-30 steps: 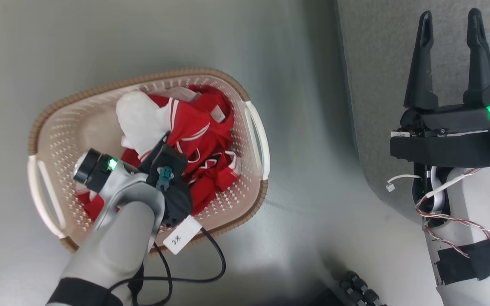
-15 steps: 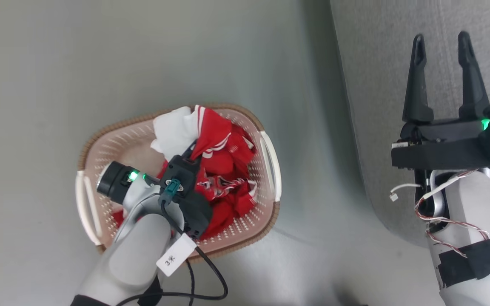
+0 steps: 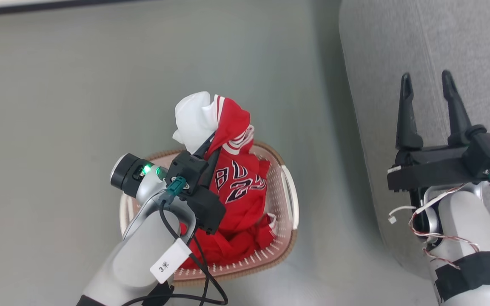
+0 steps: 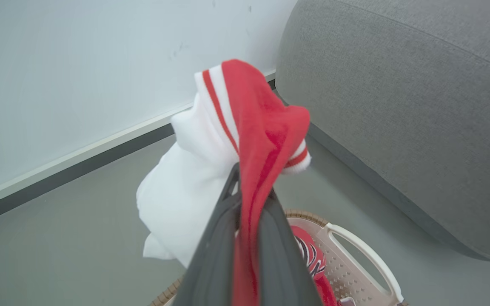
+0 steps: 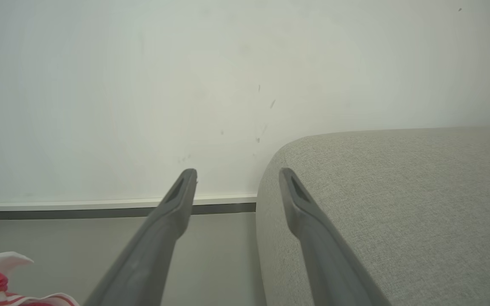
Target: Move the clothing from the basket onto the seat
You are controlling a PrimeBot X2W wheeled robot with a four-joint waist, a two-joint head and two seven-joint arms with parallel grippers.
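Note:
My left gripper [image 3: 210, 143] is shut on a red jersey [image 3: 238, 180] with white stripe trim, white lining and dark lettering. The jersey hangs from the fingers, its lower part still inside the cream basket [image 3: 291, 203]. More red cloth [image 3: 232, 250] lies in the basket's bottom. In the left wrist view the jersey [image 4: 266, 114] drapes over the gripper [image 4: 249, 199], above the basket [image 4: 357, 250]. My right gripper [image 3: 428, 87] stands open and empty over the grey seat [image 3: 462, 38]. The right wrist view has that gripper [image 5: 236, 178] beside the seat's rounded edge [image 5: 398, 204].
The basket stands on grey floor [image 3: 79, 106] just left of the seat. A pale wall with a dark baseboard [image 4: 79, 161] runs behind both. A black cable [image 3: 204, 280] and a white tag [image 3: 169, 265] hang from my left forearm.
My left gripper has risen, pulling the jersey up so it hangs out of the basket with its lettering showing. The head camera has shifted too. The right gripper stays open.

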